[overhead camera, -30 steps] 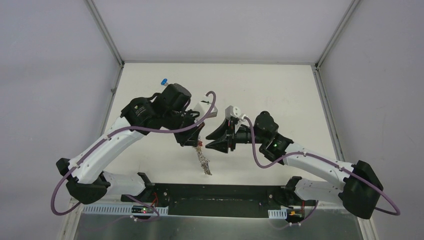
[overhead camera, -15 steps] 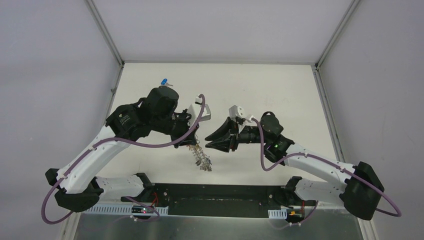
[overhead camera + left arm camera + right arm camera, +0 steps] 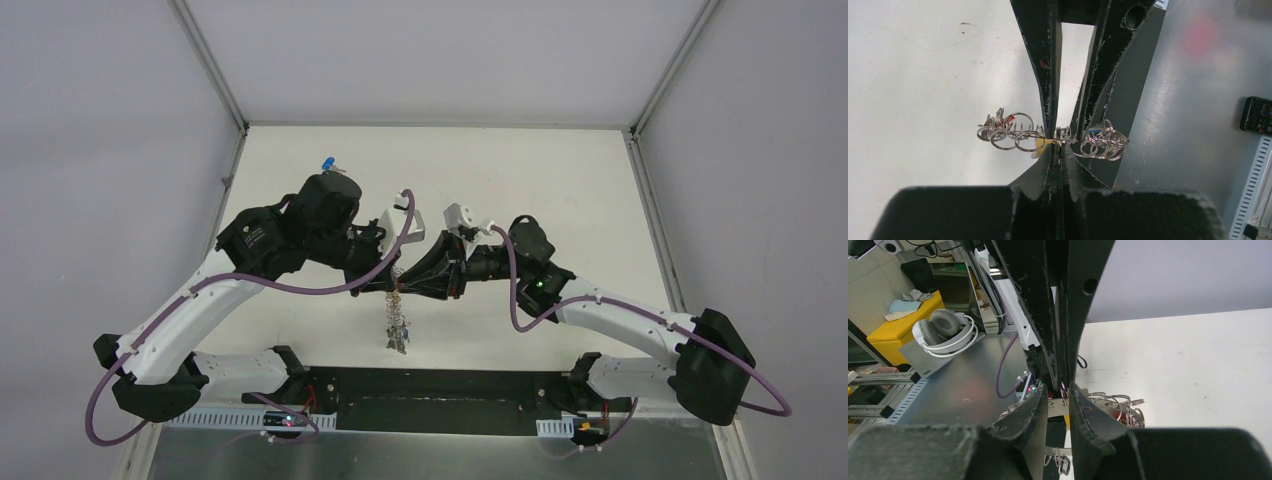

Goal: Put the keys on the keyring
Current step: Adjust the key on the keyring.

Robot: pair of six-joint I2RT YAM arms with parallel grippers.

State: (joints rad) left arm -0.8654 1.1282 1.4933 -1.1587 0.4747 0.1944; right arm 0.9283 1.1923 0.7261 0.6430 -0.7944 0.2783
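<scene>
While hanging up in the air, over the desk (image 3: pixel 540 180) and between both arms: keyring (image 3: pixel 1013 134), full of little keys. Pinched tight in the left pincer (image 3: pixel 1059 150). Yellow key head (image 3: pixel 1040 145) right at the ring, on it or just touching, hard to tell. Right pincer (image 3: pixel 1058 389) nose to nose with the left one, thin gap between its sides, gripping something or not, cannot tell. Blue key (image 3: pixel 328 163) far off on the desk, not picked up. Likely left to do: fetch it, slip it on.

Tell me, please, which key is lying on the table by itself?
The blue-headed key, alone on the table near its far left corner; the other keys in view hang bunched on the keyring.
</scene>
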